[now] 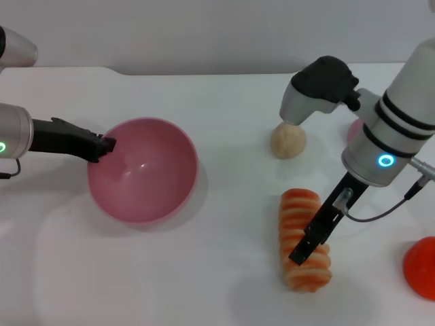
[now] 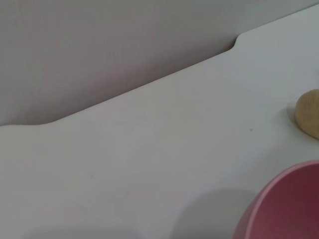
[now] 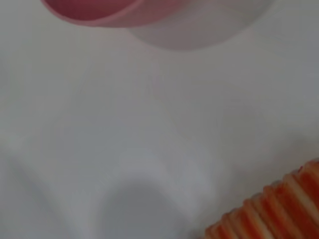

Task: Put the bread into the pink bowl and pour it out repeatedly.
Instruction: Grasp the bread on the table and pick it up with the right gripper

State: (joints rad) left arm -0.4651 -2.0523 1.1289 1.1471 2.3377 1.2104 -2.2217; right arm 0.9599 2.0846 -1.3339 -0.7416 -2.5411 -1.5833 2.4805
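Left gripper: jaws clamped on bowl rim.
Right gripper: over bread on counter; jaws' state unclear.

A beige egg-shaped lump sits on the white table right of centre. An orange-red object is cut off at the lower right edge.

Your head camera is looking forward and down over the whole worktop. Your left wrist camera is sitting close beside the pink bowl, facing the back edge. Your right wrist camera is hovering low, sharing that bowl and the bread with the head view.
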